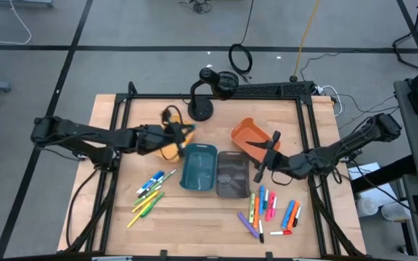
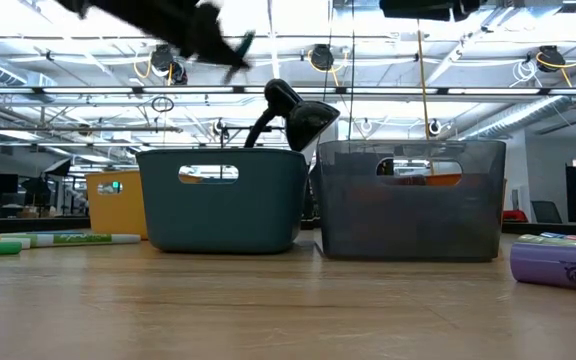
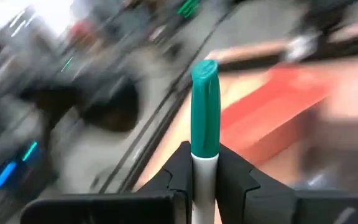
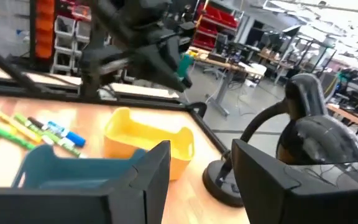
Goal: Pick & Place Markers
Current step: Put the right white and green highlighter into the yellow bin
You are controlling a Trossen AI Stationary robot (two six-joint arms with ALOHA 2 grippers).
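Fingers (image 3: 229, 177) of the left gripper (image 3: 205, 180) pinch a green-capped marker (image 3: 205, 118) on its white barrel just below the cap, cap standing up clear of the tips; that gripper hangs above the table's (image 1: 194, 217) left half, between the yellow bin (image 1: 170, 152) and the teal bin (image 1: 199, 167). The marker could likely swivel or slide out if the arm swings fast, and a release off-centre might drop it on a rim or between the two bins. The right gripper (image 4: 197, 180) hangs with its fingers spread and nothing between them, over the orange bin's edge, at the back right corner of the grey bin (image 1: 232, 174). Both arms reach toward the middle, so they might clash over the bins. Loose markers lie in two groups: greens, yellows and blues (image 1: 149, 194) left of the teal bin, mixed colours (image 1: 271, 210) right of the grey one. A purple marker (image 2: 560, 264) near the low camera carries a small printed mark, too small to read; no other writing is legible.
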